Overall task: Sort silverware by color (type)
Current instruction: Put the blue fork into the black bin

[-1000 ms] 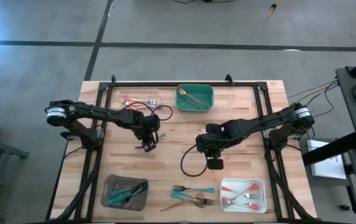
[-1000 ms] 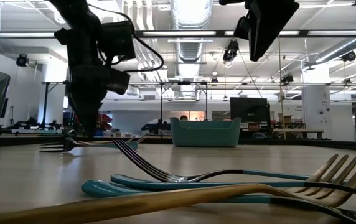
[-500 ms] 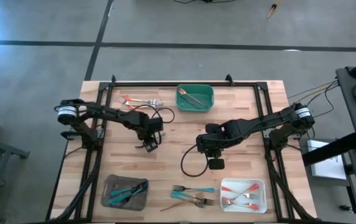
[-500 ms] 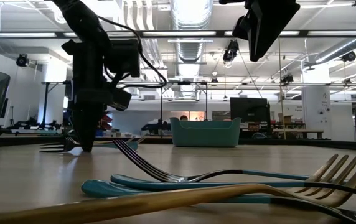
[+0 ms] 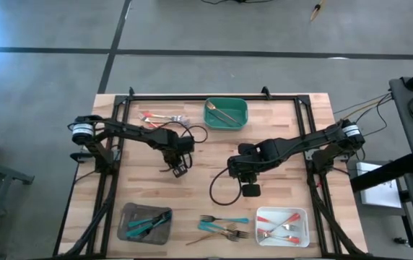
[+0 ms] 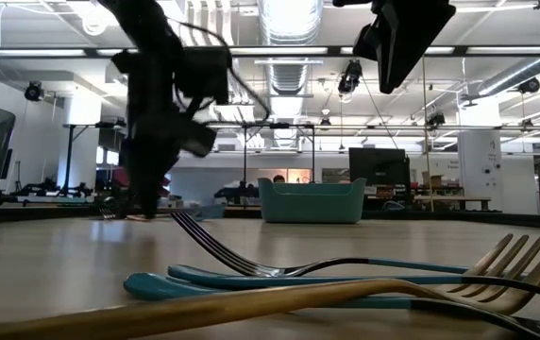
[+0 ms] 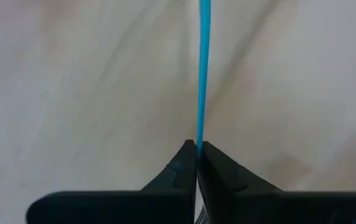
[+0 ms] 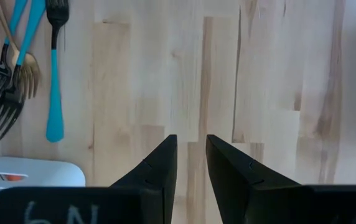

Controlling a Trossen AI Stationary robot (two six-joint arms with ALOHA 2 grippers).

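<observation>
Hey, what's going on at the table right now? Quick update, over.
Left gripper shut on a teal-handled utensil, mid-table. Right gripper part open, empty, hovering over bare wood. More silverware waits near the front edge. Nothing in the way.

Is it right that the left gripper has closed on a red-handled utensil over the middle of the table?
Not quite. The left gripper is shut on a teal-blue handle, not a red one, as the left wrist view shows. It is indeed over the middle of the table.

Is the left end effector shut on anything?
Yes: the left end effector is shut on a thin teal-blue utensil handle, per its wrist view.
</observation>
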